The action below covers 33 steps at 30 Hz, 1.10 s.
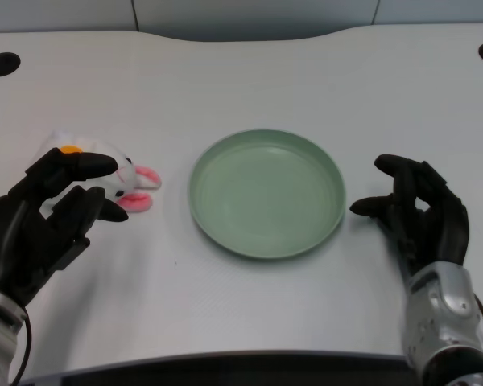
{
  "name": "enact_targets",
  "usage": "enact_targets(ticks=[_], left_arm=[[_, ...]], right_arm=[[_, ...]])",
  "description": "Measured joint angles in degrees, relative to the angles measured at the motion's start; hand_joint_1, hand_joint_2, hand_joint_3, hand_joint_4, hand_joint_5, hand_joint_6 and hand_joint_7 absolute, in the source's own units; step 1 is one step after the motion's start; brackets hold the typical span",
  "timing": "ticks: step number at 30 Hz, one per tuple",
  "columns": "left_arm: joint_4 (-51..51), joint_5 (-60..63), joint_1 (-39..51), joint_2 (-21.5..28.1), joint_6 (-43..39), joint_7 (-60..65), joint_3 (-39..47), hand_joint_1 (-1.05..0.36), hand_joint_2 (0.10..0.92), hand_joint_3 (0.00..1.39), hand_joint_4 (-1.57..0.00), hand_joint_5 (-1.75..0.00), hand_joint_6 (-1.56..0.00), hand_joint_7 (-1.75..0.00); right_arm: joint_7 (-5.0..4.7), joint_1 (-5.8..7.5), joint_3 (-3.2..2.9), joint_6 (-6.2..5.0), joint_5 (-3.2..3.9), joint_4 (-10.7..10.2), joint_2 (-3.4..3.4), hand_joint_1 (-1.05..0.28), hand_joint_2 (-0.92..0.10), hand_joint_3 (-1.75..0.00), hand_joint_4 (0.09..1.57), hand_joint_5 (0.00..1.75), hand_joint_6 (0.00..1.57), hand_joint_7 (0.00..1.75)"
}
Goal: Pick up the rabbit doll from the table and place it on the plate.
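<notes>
The rabbit doll point(122, 174) lies on the white table point(249, 72) at the left, well apart from the plate, its pink ears pointing right toward it and an orange patch showing on top of its white body. My left hand point(44, 221) sits over and in front of the doll, covering much of its near side; my fingers point(80, 165) are spread and curved above it, and I cannot tell whether they touch the plush, though nothing is clasped in them. Right of the doll, the green plate point(266, 193) rests flat in the middle of the table. Further right, my right hand point(419, 213) sits just beside the plate's rim, fingers loosely curled.
</notes>
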Motion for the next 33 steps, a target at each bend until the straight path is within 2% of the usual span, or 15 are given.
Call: enact_targets(ticks=[19,20,21,22,23,24,26,28,30,33], left_arm=[[0.01,0.32,0.0,0.0,-0.01,-0.04,-0.01,-0.64,0.921,0.34,-0.29,-1.47,-0.33,-1.03],[0.01,0.34,0.0,0.0,-0.01,-0.04,0.0,-0.66,0.915,0.32,-0.23,-1.34,-0.28,-0.95],[0.18,3.1,-0.21,1.03,-1.05,0.26,-0.79,-0.68,0.918,0.23,-0.12,-1.02,-0.26,-0.64],[0.61,8.25,-0.82,3.78,-2.24,0.38,-2.35,-0.7,0.919,0.18,-0.07,-0.84,-0.28,-0.42],[0.92,13.29,-1.96,6.71,-3.09,0.54,-3.66,-0.82,0.919,0.11,-0.03,-0.37,-0.15,-0.19],[1.4,18.14,-3.79,9.75,-3.3,0.67,-4.98,-0.86,0.92,0.09,-0.01,-0.19,-0.11,-0.11],[2.56,28.25,-8.47,15.6,-3.48,1.13,-7.98,-0.9,0.921,0.05,0.0,-0.05,-0.08,-0.05],[3.37,38.15,-13.58,20.96,-4.69,1.18,-11.84,-0.9,0.921,0.05,0.0,-0.02,-0.07,-0.03],[4.07,47.32,-18.96,26.1,-7.75,1.18,-16.29,-0.9,0.921,0.05,-0.01,-0.02,-0.07,-0.03],[4.37,50.54,-22.62,28.07,-10.04,1.87,-17.89,-0.9,0.921,0.06,-0.01,-0.01,-0.08,-0.03]], right_arm=[[0.0,0.0,-0.04,0.0,0.0,0.0,0.0,-0.41,-0.92,-0.41,0.87,1.3,0.77,0.93],[0.0,0.0,-0.04,0.0,0.0,0.0,0.0,-0.41,-0.92,-0.41,0.86,1.29,0.77,0.93],[-0.01,0.01,-0.03,-0.01,-0.05,0.01,-0.03,-0.4,-0.92,-0.42,0.84,1.29,0.77,0.93],[-0.01,-0.01,0.01,-0.01,-0.13,0.02,0.01,-0.4,-0.92,-0.42,0.83,1.29,0.77,0.93],[-0.01,0.02,0.03,-0.01,-0.21,0.02,0.01,-0.41,-0.92,-0.43,0.83,1.3,0.77,0.94],[-0.04,0.03,0.01,-0.01,-0.22,0.02,-0.05,-0.41,-0.92,-0.42,0.86,1.3,0.77,0.94],[-0.02,0.01,0.01,-0.01,-0.22,0.01,-0.06,-0.41,-0.92,-0.42,0.87,1.29,0.77,0.93],[0.05,0.02,-0.05,0.0,-0.11,0.02,-0.03,-0.42,-0.92,-0.41,0.86,1.29,0.77,0.93],[0.63,0.01,-0.28,0.2,0.18,0.05,-0.03,-0.42,-0.92,-0.4,0.87,1.28,0.78,0.92],[0.49,0.01,-0.17,0.39,-0.04,0.06,0.05,-0.42,-0.92,-0.41,0.87,1.28,0.78,0.92]])
